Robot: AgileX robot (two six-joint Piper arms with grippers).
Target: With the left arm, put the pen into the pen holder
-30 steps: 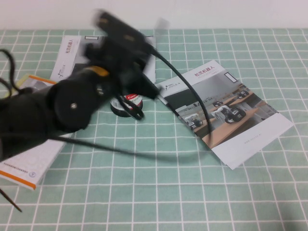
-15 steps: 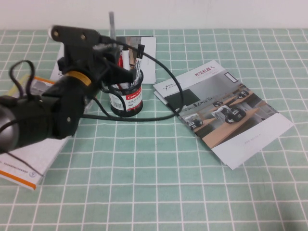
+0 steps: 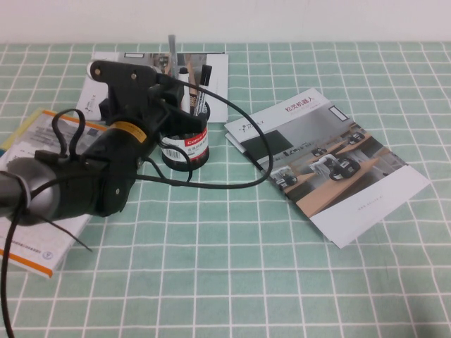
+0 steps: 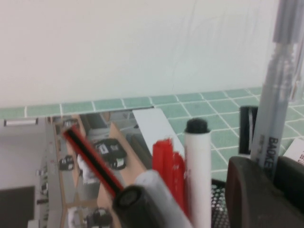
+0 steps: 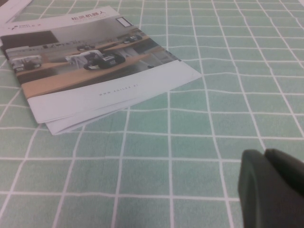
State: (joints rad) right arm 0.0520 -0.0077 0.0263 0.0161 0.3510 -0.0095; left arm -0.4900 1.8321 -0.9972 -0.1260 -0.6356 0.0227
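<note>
A surface (image 3: 282, 282) covered in a green cloth with a white grid fills the high view. Nearest, at the left edge, one white booklet with an orange border (image 3: 35, 239) lies flat, partly under the one arm in the high view, the dark grey-black left arm (image 3: 91, 183), which reaches away from the camera with a black cable looping off it. To the right, one glossy brochure with a photo of robots (image 3: 331, 165) lies flat at an angle; the right wrist view shows the same brochure (image 5: 95, 61) and, in the near corner, the dark right gripper (image 5: 273, 187) low over the cloth, with its fingers close together and nothing between them.

Farther back, the left gripper (image 3: 171, 86) sits at the rim of the one small black wire-mesh cylindrical pen holder with a white-and-red label (image 3: 185, 144). The thin silver-grey metallic pen (image 3: 171, 53) stands nearly upright, long axis vertical, top end up above the holder; the pen's lower end is hidden. In the left wrist view the dark left fingers (image 4: 249, 190) are closed on this pen (image 4: 275, 95). Two thick white black-capped markers (image 4: 197, 166) and a red pen (image 4: 168, 164) also stand in the holder.

Behind the holder lies one white-and-grey leaflet (image 3: 211, 70).
</note>
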